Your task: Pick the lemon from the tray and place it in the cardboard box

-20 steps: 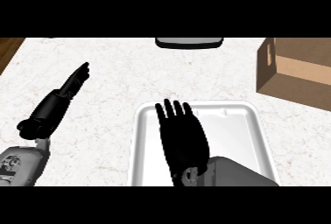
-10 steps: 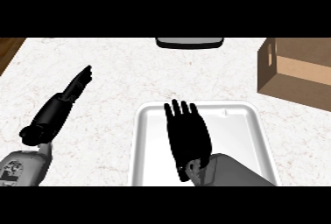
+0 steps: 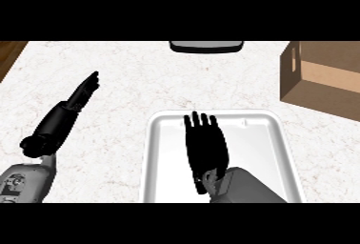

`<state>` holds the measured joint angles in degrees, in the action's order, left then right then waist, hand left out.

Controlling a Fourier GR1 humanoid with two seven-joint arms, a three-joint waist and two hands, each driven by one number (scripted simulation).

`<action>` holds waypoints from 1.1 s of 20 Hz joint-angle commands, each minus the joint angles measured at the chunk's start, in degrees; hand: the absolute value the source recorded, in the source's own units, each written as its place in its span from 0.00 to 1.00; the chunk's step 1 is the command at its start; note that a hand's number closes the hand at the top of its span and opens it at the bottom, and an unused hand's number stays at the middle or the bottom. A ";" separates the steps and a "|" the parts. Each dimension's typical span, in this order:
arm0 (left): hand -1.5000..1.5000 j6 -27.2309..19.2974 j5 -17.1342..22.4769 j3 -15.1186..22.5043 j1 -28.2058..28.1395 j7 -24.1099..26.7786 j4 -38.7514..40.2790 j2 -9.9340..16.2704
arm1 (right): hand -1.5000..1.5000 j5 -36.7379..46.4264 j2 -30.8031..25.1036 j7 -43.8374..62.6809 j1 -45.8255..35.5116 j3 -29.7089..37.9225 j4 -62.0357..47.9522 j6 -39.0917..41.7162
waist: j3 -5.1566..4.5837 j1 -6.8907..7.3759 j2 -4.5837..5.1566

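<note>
The right hand (image 3: 206, 147) lies over the white tray (image 3: 281, 143), fingers straight and slightly spread, pointing away. The lemon does not show; it may be hidden under that hand. The left hand (image 3: 79, 94) is held straight-fingered above the counter (image 3: 141, 76). The cardboard box (image 3: 327, 78) stands at the far right.

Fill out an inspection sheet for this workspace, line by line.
Surface: pale speckled counter, wooden strip at far left.
Job's things: white tray near the front; cardboard box at far right; lemon not visible.
Clutter: dark-rimmed object at far edge, cut off.
Hands: right hand flat over the tray, fingers straight; left hand open, off the tray at left.
Cables: nothing seen.
Surroundings: nothing seen.
</note>
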<state>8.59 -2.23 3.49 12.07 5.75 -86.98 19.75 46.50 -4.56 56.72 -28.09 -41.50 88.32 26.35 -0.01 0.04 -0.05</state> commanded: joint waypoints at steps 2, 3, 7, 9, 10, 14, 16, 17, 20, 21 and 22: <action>0.50 1.25 -0.15 -1.46 0.33 2.01 2.52 -0.67 | 0.00 4.43 0.86 3.57 2.12 0.75 -1.20 1.93 | -0.01 -0.11 0.03; 0.50 1.32 0.32 -1.76 1.28 -2.68 -0.70 -0.26 | 0.00 5.08 1.02 4.56 3.77 1.06 0.95 1.77 | 0.01 -0.11 -0.04; 0.50 0.87 -1.67 -0.66 0.66 -3.62 -2.54 -1.95 | 0.00 6.32 1.35 -1.56 5.60 2.84 -3.82 0.03 | 0.02 0.08 0.02; 0.50 1.32 -2.56 -1.82 2.33 -3.20 -0.92 -2.51 | 0.00 6.72 2.16 -3.57 5.75 5.17 -2.22 2.41 | 0.01 -0.05 0.04; 0.50 3.95 0.22 -4.18 1.53 -2.25 0.19 -0.58 | 0.00 8.33 1.32 -5.49 8.25 2.79 -3.84 -1.03 | 0.01 -0.01 0.05; 0.50 2.93 -2.47 -3.13 -2.93 0.67 -1.81 -1.81 | 1.00 11.90 1.83 -11.80 5.16 1.54 -5.56 -2.71 | 0.01 0.16 0.03; 0.50 2.16 -3.08 -2.18 1.23 0.36 1.71 -3.88 | 1.00 13.19 1.09 -15.71 1.17 3.08 -9.72 -4.60 | 0.01 0.09 0.16; 0.50 2.75 -2.85 -2.59 -0.28 -2.24 -2.38 -2.97 | 1.00 14.88 0.95 -13.86 3.69 1.49 -5.30 -4.13 | 0.01 0.09 0.02; 0.50 3.66 -2.49 -4.35 4.27 -1.18 3.45 -2.89 | 1.00 17.88 0.97 -17.73 3.65 0.71 -8.83 -9.19 | 0.01 -0.15 0.13; 0.50 3.11 -3.83 -2.82 0.61 -1.13 -0.48 -3.76 | 1.00 19.78 3.28 -15.00 3.90 -0.14 -7.79 -7.81 | 0.01 0.04 0.03; 0.50 3.83 -3.79 -3.24 -3.25 1.55 -1.85 -3.03 | 1.00 19.41 1.67 -15.31 5.21 -0.12 -3.27 -5.61 | 0.00 0.06 -0.02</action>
<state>11.61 -5.29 0.55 12.02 4.72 -87.95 16.68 62.82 -2.57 42.27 -23.96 -40.68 82.14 20.73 -0.06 0.08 -0.18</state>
